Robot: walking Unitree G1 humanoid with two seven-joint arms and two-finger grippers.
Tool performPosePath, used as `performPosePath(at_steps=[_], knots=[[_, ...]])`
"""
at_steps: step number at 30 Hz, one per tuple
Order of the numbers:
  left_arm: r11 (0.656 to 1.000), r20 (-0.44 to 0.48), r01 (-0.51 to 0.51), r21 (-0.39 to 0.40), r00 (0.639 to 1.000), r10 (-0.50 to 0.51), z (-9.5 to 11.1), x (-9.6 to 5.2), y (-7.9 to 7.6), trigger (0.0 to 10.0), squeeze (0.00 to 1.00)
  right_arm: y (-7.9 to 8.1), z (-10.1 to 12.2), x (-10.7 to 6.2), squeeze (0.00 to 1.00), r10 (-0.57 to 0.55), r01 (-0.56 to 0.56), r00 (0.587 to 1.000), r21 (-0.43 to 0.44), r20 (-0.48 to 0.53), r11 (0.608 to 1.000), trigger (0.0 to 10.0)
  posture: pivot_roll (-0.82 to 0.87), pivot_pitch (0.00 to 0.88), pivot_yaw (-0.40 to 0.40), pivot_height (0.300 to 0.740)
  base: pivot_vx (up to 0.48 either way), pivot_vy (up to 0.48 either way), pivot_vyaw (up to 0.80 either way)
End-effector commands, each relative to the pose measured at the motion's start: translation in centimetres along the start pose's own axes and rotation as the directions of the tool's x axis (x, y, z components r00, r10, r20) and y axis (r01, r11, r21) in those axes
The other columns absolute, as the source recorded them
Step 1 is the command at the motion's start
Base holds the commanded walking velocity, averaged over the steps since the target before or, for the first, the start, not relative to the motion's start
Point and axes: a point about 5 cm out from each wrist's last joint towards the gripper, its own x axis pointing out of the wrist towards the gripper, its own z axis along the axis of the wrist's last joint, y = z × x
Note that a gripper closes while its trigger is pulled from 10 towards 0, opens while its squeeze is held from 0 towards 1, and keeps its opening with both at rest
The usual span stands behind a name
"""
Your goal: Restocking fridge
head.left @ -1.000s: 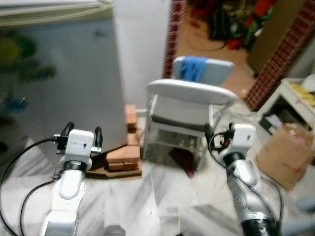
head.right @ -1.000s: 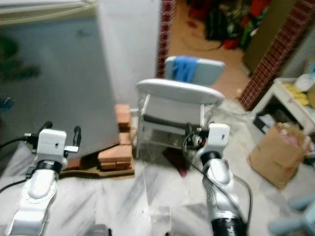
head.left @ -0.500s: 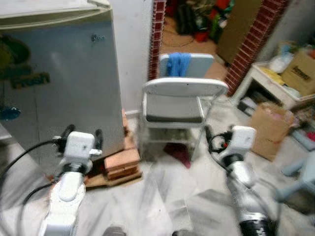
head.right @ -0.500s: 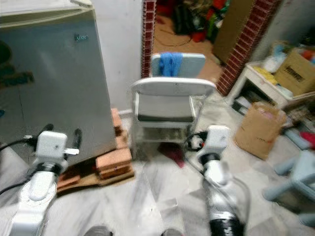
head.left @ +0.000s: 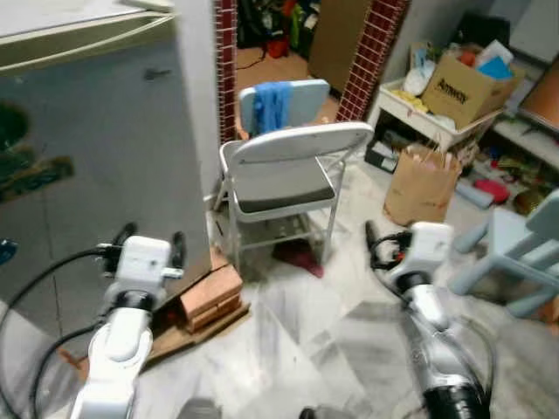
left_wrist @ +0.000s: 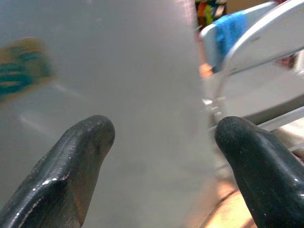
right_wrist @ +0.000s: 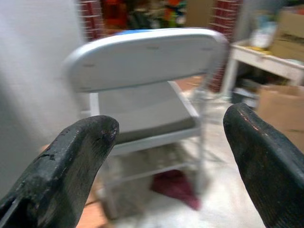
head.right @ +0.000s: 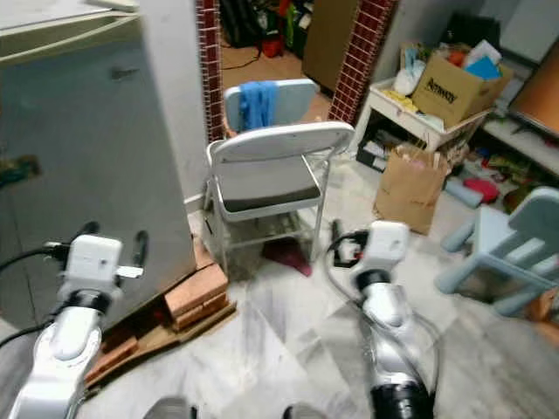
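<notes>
A tall grey fridge (head.left: 96, 148) stands at the far left with its door closed, its base resting on bricks (head.left: 214, 292) and a flat board on the pale marble floor (head.left: 314, 340). Just right of the fridge is a grey folding chair (head.left: 284, 179), facing away from the robot, and behind it a second chair with a blue cloth (head.left: 271, 103) draped over its back. Red brick pillars (head.left: 371, 44) frame a doorway beyond them. At the far right a white low table (head.left: 437, 118) carries a cardboard box (head.left: 467, 78) and other clutter, with a brown paper bag (head.left: 422, 188) standing on the floor against it. A light blue child's chair (head.left: 515, 249) sits at the right edge, nearer the robot.

The left gripper (head.left: 150, 244) is raised in front of the fridge door, apart from it, its fingers (left_wrist: 80, 156) spread wide with nothing between them. The right gripper (right_wrist: 166, 142) is raised to the right of the folding chair and points toward it; its fingers (right_wrist: 71, 156) are also spread wide and empty.
</notes>
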Motion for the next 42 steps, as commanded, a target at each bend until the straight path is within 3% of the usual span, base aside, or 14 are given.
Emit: performPosePath(at_steps=[1,15,29,42], knots=[[1.0,0.022,0.029,-0.002,0.999,-0.028,0.6,-0.1,-0.7,10.0,0.0,-1.2,0.5,0.0,0.0,-0.029,0.03,0.999,-0.019,0.013,0.999,10.0,0.14,0.074,-0.052,0.74,0.0,0.472,0.0],[0.998,0.012,0.065,0.015,0.998,-0.065,0.5,-0.2,-1.3,10.0,0.0,-1.2,0.7,0.4,0.0,-0.01,0.011,1.0,-0.021,0.028,1.0,10.0,0.16,0.072,-0.057,0.74,-0.335,0.327,0.0],[0.999,-0.039,0.041,-0.008,0.998,-0.041,-0.4,-0.9,-0.3,10.0,0.0,-1.3,0.7,0.8,0.0,-0.019,0.019,1.0,-0.012,0.017,1.0,10.0,0.16,0.081,-0.057,0.74,-0.356,0.321,-0.18],[0.999,0.024,0.053,-0.009,0.998,-0.053,0.5,-0.3,0.2,10.0,0.0,-1.6,0.8,0.5,0.0,-0.029,0.03,0.999,-0.026,0.027,0.999,10.0,0.15,0.089,-0.052,0.74,0.0,0.07,-0.17]])
